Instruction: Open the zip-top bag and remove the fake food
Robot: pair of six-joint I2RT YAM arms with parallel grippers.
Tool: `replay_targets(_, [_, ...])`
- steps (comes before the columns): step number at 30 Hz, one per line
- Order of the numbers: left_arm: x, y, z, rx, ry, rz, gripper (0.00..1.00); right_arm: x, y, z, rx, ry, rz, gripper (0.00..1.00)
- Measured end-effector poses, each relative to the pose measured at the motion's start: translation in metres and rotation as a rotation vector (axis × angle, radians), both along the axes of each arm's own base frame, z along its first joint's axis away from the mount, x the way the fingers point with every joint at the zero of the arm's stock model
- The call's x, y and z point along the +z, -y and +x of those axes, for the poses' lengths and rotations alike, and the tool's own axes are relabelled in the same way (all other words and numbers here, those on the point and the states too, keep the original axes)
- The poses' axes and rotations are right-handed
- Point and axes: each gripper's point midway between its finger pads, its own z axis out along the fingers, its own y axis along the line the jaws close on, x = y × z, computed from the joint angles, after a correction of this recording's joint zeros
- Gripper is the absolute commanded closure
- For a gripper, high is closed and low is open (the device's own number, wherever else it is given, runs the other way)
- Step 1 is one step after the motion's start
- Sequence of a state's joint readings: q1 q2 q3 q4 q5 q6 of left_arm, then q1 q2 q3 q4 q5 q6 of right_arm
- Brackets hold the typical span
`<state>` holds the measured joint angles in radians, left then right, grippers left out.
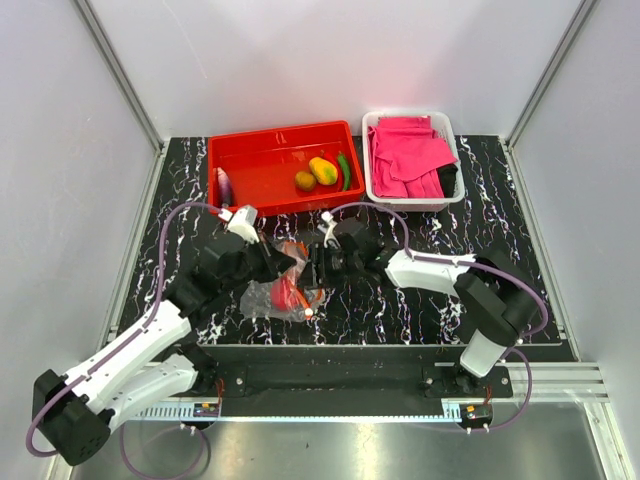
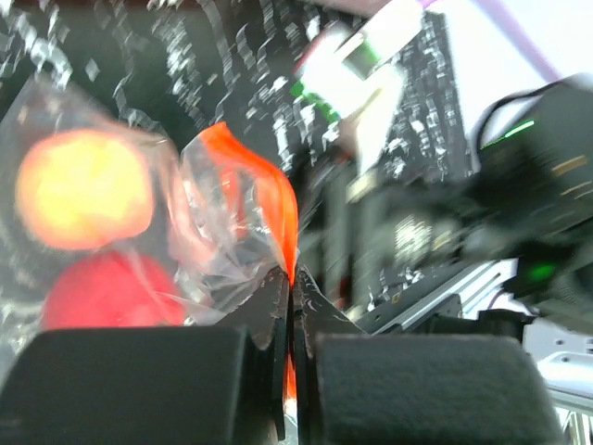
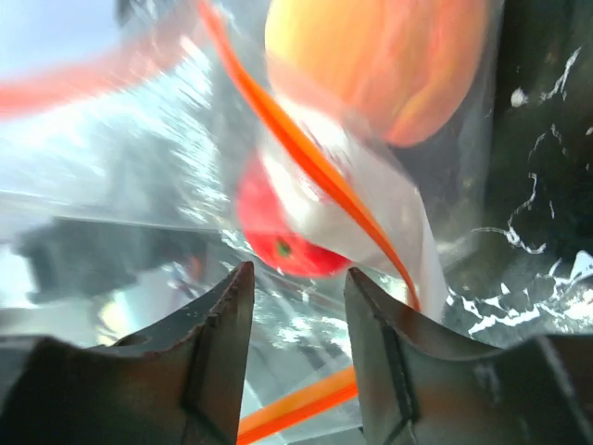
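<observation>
Left gripper (image 2: pixel 292 283) jaws clamp the zip-top bag (image 2: pixel 222 222) lip. Right gripper (image 3: pixel 296 287) jaws, half-wide at lower centre, should pinch only the opposite lip, then pull apart.

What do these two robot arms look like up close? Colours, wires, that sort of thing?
The left arm and right arm have white shells with chunky black joints. A thin purple cable loops along each. Both the left pincer and right pincer are black, with flat matte fingers.
</observation>
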<state>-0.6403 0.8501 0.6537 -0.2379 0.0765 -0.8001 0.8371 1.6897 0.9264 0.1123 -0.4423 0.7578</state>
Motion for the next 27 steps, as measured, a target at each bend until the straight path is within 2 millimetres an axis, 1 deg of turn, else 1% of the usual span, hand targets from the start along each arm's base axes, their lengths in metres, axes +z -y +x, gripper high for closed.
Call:
replay_targets(2, [-0.013, -0.004, -0.004, 0.01, -0.027, 0.006, 1.0, 0.008, -0.004, 0.006, -0.028, -0.019, 0.048, 0.48])
replay_targets(4, [-0.021, -0.005, -0.007, 0.015, -0.045, 0.004, 1.0, 0.017, -0.009, 0.008, -0.037, -0.026, 0.092, 0.47])
replay_targets(6, [-0.025, -0.006, -0.008, 0.019, -0.055, 0.001, 1.0, 0.026, -0.015, 0.009, -0.038, -0.033, 0.137, 0.43])
replay_targets(8, [-0.024, -0.005, -0.008, 0.022, -0.055, -0.006, 1.0, 0.027, -0.02, 0.009, -0.034, -0.045, 0.163, 0.4])
replay_targets(9, [-0.022, -0.004, -0.007, 0.023, -0.051, -0.011, 1.0, 0.025, -0.022, 0.009, -0.034, -0.052, 0.168, 0.36])
replay_targets(14, [-0.019, -0.002, -0.007, 0.022, -0.047, -0.024, 1.0, 0.001, -0.026, 0.005, -0.026, -0.092, 0.136, 0.25])
replay_targets(15, [-0.02, -0.002, -0.007, 0.021, -0.049, -0.025, 1.0, -0.002, -0.027, 0.005, -0.026, -0.095, 0.132, 0.21])
replay_targets(16, [-0.02, -0.002, -0.007, 0.022, -0.05, -0.026, 1.0, -0.004, -0.027, 0.004, -0.024, -0.097, 0.124, 0.19])
replay_targets(20, [-0.021, 0.002, -0.007, 0.016, -0.054, -0.03, 1.0, -0.01, -0.03, 0.0, -0.008, -0.099, 0.109, 0.13])
replay_targets(22, [-0.024, 0.001, -0.007, 0.024, -0.057, -0.023, 1.0, -0.011, -0.033, 0.0, 0.0, -0.097, 0.107, 0.08])
replay_targets(24, [-0.028, 0.0, -0.007, 0.032, -0.061, -0.015, 1.0, -0.013, -0.036, 0.0, 0.008, -0.094, 0.102, 0.07])
replay_targets(26, [-0.03, -0.002, -0.006, 0.042, -0.062, -0.007, 1.0, -0.017, -0.037, -0.001, 0.01, -0.097, 0.096, 0.01])
replay_targets(27, [-0.031, -0.003, -0.006, 0.048, -0.064, -0.001, 1.0, -0.019, -0.038, 0.0, 0.01, -0.1, 0.093, 0.0])
